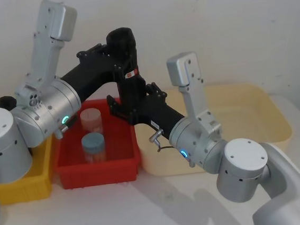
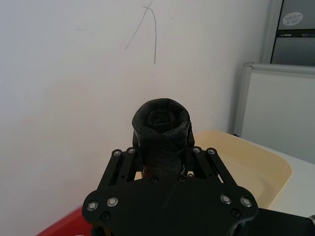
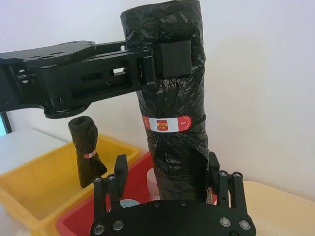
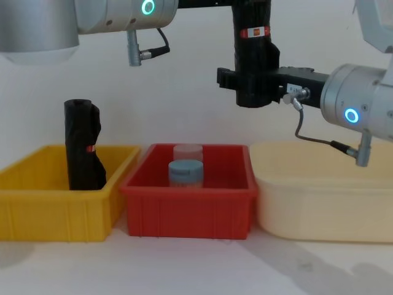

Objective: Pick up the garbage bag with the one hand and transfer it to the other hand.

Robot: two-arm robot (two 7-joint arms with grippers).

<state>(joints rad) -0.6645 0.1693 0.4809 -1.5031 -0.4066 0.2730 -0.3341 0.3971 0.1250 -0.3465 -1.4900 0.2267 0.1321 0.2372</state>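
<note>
Black bag [image 3: 172,93]: upright in mid-air, caught between both grippers, with a red-and-white label [image 3: 166,124] round its middle.
Left gripper [image 1: 119,54]: the green-lit arm's one, clamped tight on the bag's upper part, above the label. Its square pad [image 3: 174,59] is pressed flat into the plastic, and the bag's top end pokes out past it.
Right gripper [image 3: 167,169]: the blue-lit arm's, sitting lower, directly under the left gripper, round the bag's bottom part below the label.
Right fingers [image 3: 120,169]: spread apart as far as I can see. One has a clear gap to the bag with red showing through it, the other sits just beside the plastic. Not squeezing, basically just straddling it.
Label: lands right between the two grippers.
Under the grippers: red bin [image 4: 190,212] with two jars in it, one blue-lidded [image 4: 185,172] and a paler one [image 4: 188,150] behind.
Out to the left gripper's side: yellow bin [image 4: 37,209] down below, with a second black roll [image 4: 83,141] standing in it, leaning a bit, well apart from either gripper.
Below the right gripper's arm: big cream tub [image 4: 319,203], right next to the red bin.
Wall [image 1: 236,19]: plain white, just behind both grippers.
</note>
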